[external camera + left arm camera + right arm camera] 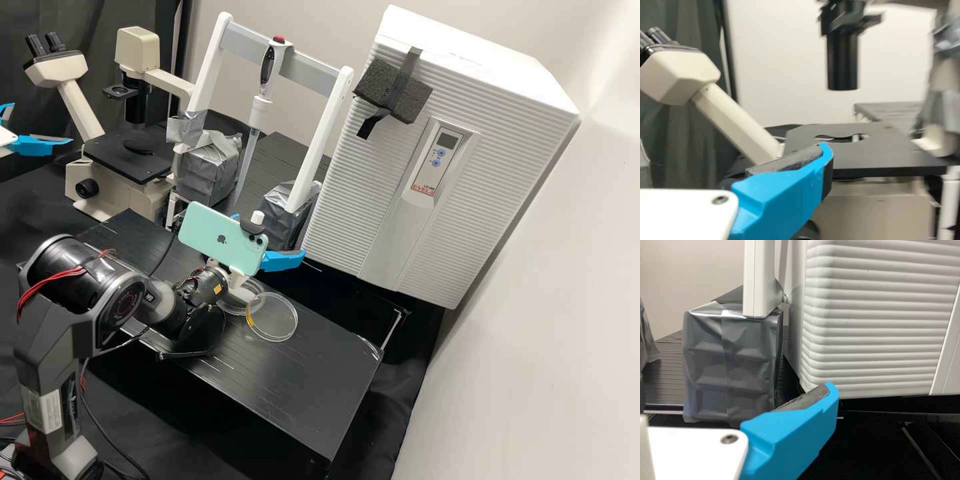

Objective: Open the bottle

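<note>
High view: the knob of the phone's holder clamp, small and white, sits beside the right gripper.

Left wrist view: the left gripper faces a microscope; how far its fingers are spread cannot be told.

Right wrist view: one blue finger shows before a white cabinet; the spread again cannot be told.

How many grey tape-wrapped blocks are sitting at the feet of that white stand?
2. The first block sits at the white stand's leg nearer the microscope. The second block sits at the leg beside the ribbed cabinet, partly hidden behind a phone.
</note>
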`<action>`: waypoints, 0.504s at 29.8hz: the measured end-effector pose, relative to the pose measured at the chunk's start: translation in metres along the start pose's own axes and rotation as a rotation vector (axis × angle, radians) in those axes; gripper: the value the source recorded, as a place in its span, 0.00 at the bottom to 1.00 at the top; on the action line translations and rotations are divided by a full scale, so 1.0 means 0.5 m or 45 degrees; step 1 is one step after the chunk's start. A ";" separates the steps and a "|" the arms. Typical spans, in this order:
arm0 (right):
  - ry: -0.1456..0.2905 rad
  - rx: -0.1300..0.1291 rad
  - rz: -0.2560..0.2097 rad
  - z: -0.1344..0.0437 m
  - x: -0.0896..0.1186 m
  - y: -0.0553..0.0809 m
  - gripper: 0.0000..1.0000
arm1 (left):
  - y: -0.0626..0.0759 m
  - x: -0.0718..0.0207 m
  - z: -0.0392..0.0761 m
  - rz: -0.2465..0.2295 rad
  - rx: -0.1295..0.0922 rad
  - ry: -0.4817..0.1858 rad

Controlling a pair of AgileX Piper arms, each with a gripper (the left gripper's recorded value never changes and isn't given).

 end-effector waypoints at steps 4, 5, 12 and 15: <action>0.000 0.000 0.000 0.000 0.000 0.000 1.00 | -0.008 -0.045 0.030 0.021 -0.050 -0.121; 0.000 0.000 0.000 0.000 0.000 0.000 1.00 | -0.009 -0.053 0.036 0.019 -0.061 -0.145; 0.000 0.000 0.000 0.000 0.000 0.000 1.00 | -0.044 -0.116 0.073 -0.147 -0.152 -0.367; 0.000 0.000 0.000 0.000 0.000 0.000 1.00 | -0.062 -0.140 0.081 -0.233 -0.168 -0.441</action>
